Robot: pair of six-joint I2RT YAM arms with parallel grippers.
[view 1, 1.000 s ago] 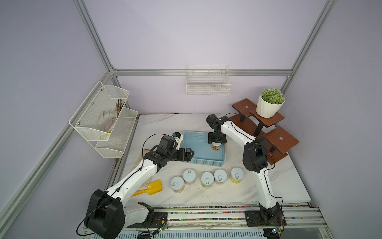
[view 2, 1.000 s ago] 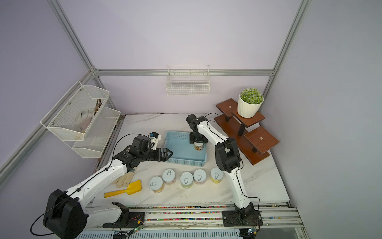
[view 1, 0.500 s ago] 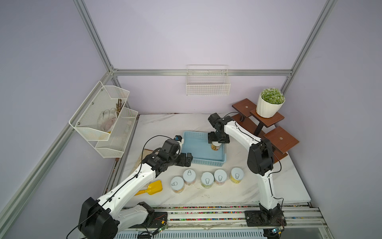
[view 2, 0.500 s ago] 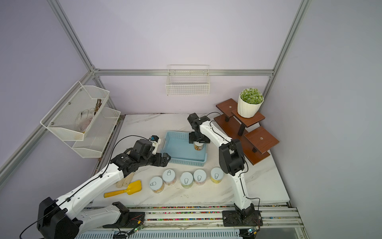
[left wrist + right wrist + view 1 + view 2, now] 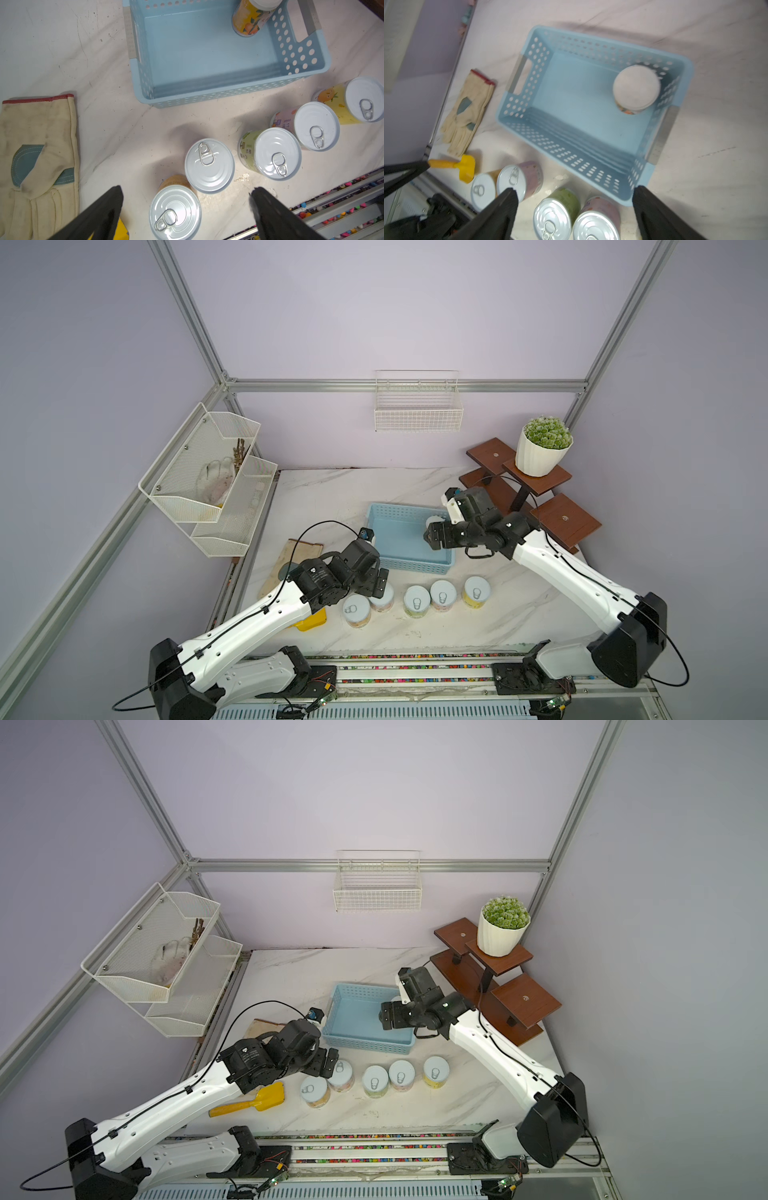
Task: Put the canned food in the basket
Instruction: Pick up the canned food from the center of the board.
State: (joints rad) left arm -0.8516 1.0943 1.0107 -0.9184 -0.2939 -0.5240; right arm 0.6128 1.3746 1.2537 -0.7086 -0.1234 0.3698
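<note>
Having left one can (image 5: 636, 88) at the basket's (image 5: 591, 44) right end, my right gripper (image 5: 574, 190) has backed off open; my left gripper (image 5: 187, 190), also open, nears the other five cans (image 5: 209, 165).

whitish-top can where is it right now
The whitish-top can stands upright inside the light blue basket, in its far corner on the robot's right, near a grey handle.

Light blue perforated basket (image 5: 409, 566), whitish-topped can (image 5: 636, 87) upright in its corner, five pull-tab cans (image 5: 417, 600) upright just outside
</note>
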